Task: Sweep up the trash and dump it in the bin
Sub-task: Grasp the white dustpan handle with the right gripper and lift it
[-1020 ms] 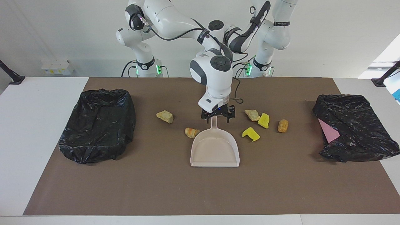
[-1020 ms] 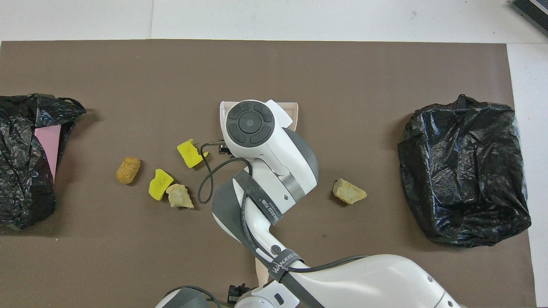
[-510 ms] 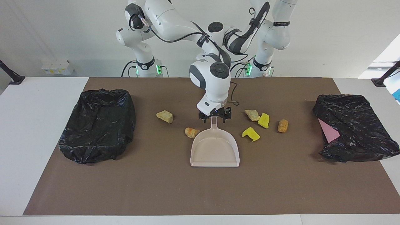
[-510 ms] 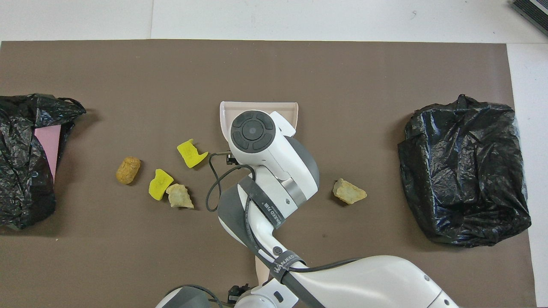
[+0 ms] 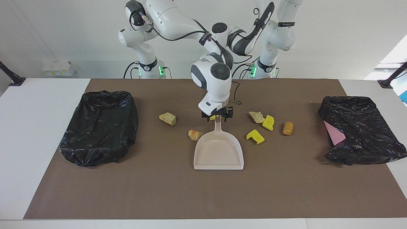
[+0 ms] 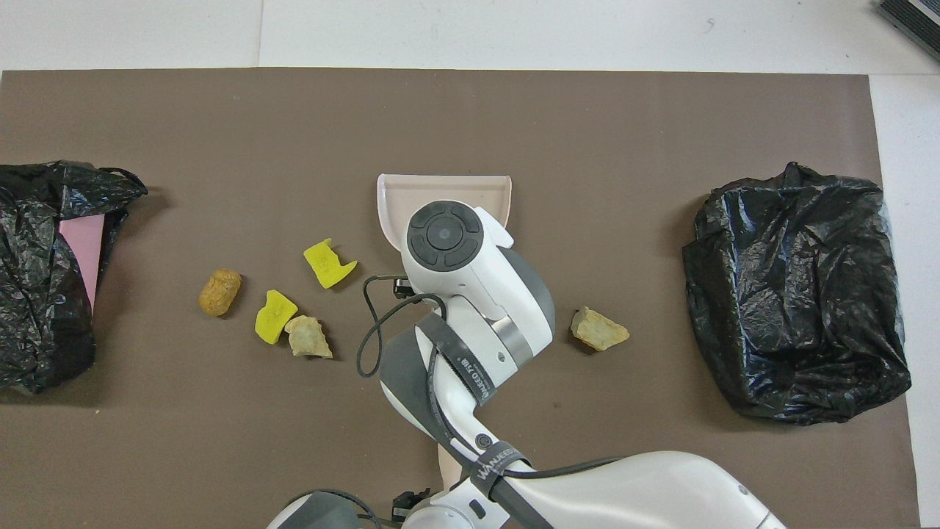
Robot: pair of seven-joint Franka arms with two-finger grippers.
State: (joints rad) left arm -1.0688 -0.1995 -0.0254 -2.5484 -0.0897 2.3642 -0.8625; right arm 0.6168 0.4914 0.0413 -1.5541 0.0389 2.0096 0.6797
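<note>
A: Grippers first?
B: Left gripper (image 6: 408,505), bottom edge of the overhead frame, closing, grip can't tell. Right gripper (image 5: 217,116), centre of the facing frame, at the dustpan (image 5: 218,152) handle tip; clamped or not, can't tell.
A: Containers?
B: Two black-bagged bins. Bin at the right arm's end (image 5: 98,127), mouth open upward. Bin at the left arm's end (image 5: 359,130), pink sheet (image 5: 334,133) in it.
A: Dustpan axis?
B: Flat on the mat (image 5: 159,190), long axis toward and away from the robots, handle toward them, mouth away.
A: Trash (image 5: 255,136) count?
B: Seven on the mat around the handle: three yellow, two beige, two brown rolls. One roll just beside the pan.
</note>
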